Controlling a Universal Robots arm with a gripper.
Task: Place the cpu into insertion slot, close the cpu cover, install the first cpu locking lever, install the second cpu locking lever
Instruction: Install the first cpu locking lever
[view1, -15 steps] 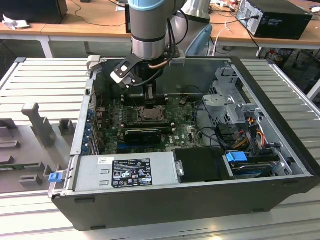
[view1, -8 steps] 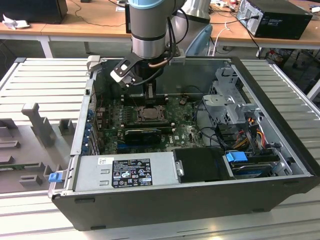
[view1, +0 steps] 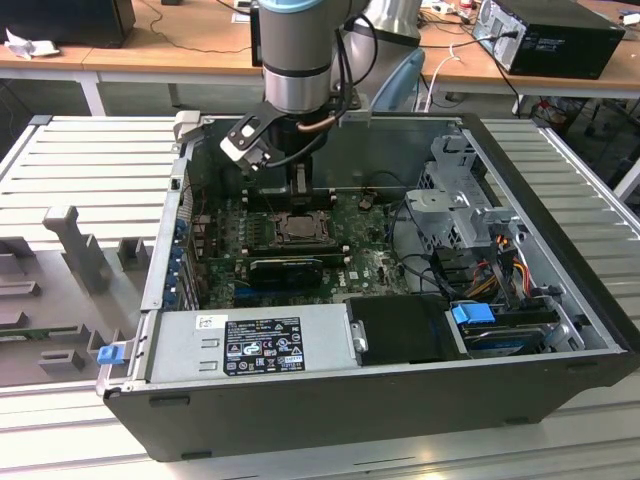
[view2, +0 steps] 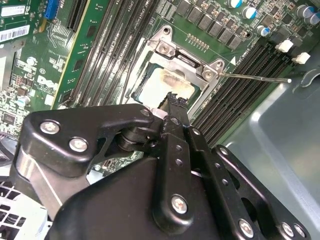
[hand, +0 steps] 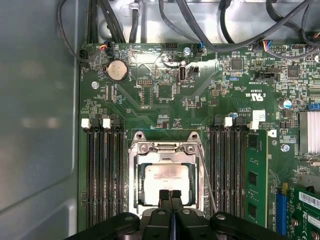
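An open computer case (view1: 400, 405) lay on the ribbed grey desk (view1: 90, 160), taking up the middle and lower part of the exterior view. The arm (view1: 297, 60) hung from the top centre of that frame, its gripper (view1: 300, 190) low over the green motherboard (view1: 375, 265) inside the case. The insertion slot (hand: 131, 175) sat just left of the exterior frame's centre, directly beneath the gripper. In both wrist views the cpu cover (hand: 165, 152) lay flat over the slot, and the cpu (hand: 165, 180) sat inside, its pale face showing through the cover's window. A thin locking lever (view2: 255, 77) stuck out free beside the slot. The fingers (hand: 164, 197) were pressed together, pinching nothing, their tips at the cpu's edge.
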